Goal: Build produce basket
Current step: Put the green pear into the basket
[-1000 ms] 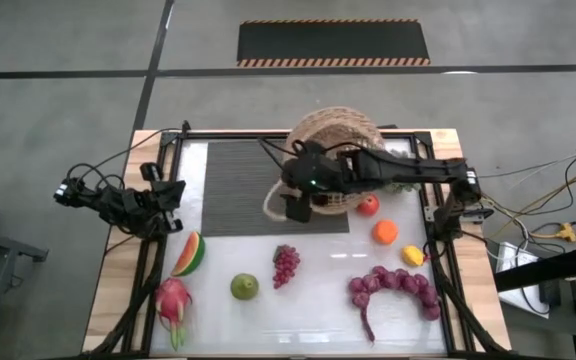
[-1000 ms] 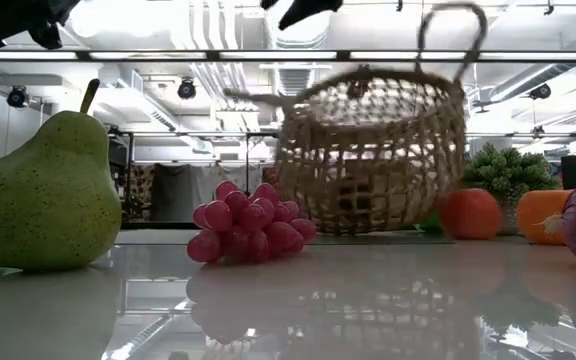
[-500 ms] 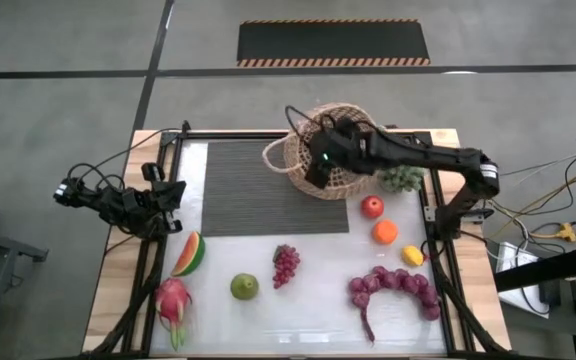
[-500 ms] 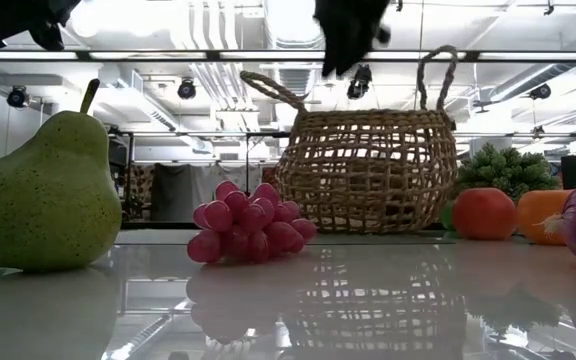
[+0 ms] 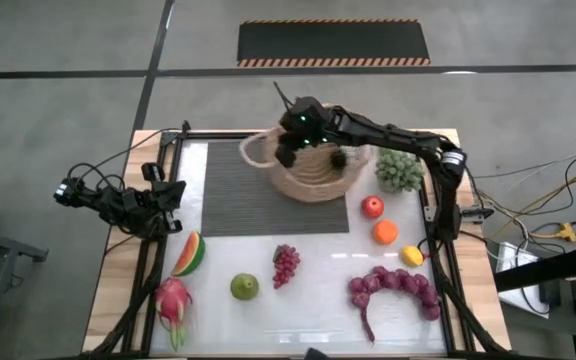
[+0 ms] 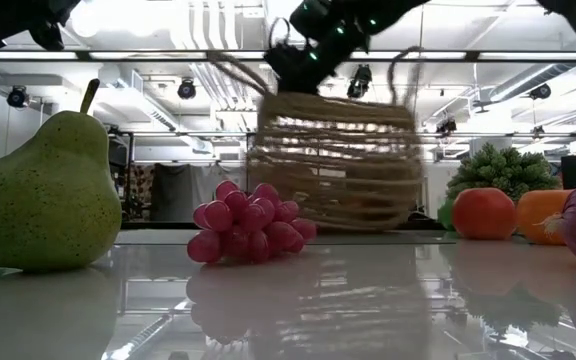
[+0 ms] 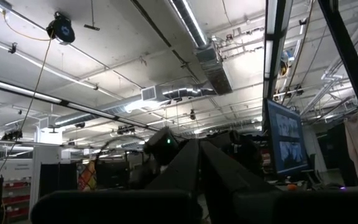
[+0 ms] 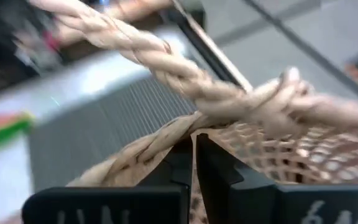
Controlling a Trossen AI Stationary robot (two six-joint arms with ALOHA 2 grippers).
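The tan wicker basket [image 5: 320, 178] stands open side up on the dark ribbed mat [image 5: 238, 200] at the table's far middle; in the low view the basket [image 6: 333, 165] is smeared by motion. My right gripper [image 5: 290, 152] is over its left rim, beside one loop handle [image 5: 256, 148], and is shut on the basket. The produce lies on the white sheet: watermelon slice [image 5: 190, 253], dragon fruit [image 5: 172, 303], green pear [image 5: 244, 287], red grapes [image 5: 285, 264], string of purple onions [image 5: 393, 285], lemon [image 5: 412, 255], orange [image 5: 385, 232], red apple [image 5: 371, 207]. My left gripper [image 5: 163, 195] waits shut at the left edge. My right gripper pinches the basket's braided rim [image 8: 166, 134] between its two fingers, where the loop handle [image 8: 166, 62] joins it on the basket's left side. The fingers come from above, slanting down. The basket is upright, its bottom [image 6: 333, 225] level with the mat.
A spiky green leafy clump [image 5: 400, 170] sits just right of the basket. The black metal frame [image 5: 430, 210] runs along both table sides. The mat's left half [image 5: 223, 185] is bare.
My right gripper has gone toward the table's far edge and left, from the basket's near side up to its left rim, and has shut there. The basket, tipped a second ago, has come upright on the mat and has shifted toward the table's left.
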